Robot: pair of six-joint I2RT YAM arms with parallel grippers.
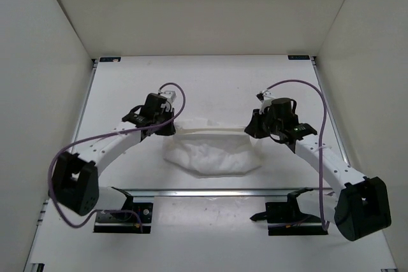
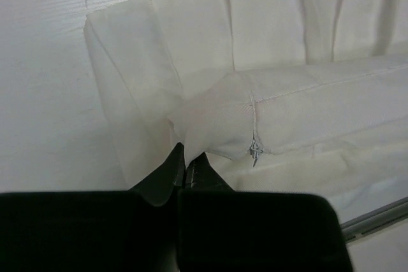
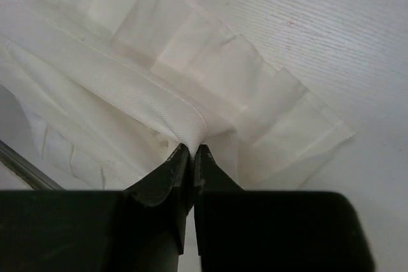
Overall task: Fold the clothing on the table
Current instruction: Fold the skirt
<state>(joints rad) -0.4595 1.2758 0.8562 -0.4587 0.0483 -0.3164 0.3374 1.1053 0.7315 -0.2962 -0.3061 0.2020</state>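
Note:
The clothing is a white pleated garment lying on the table between the two arms. Its stitched upper band is stretched in a taut line from one gripper to the other. My left gripper is shut on the band's left end, and in the left wrist view the fabric bunches into my left gripper. My right gripper is shut on the right end, where the clothing is pinched in my right gripper. The lower part of the clothing rests wrinkled on the table.
White enclosure walls stand close on the left, the right and at the back. An aluminium rail crosses the table just in front of the clothing. Purple cables loop over both arms.

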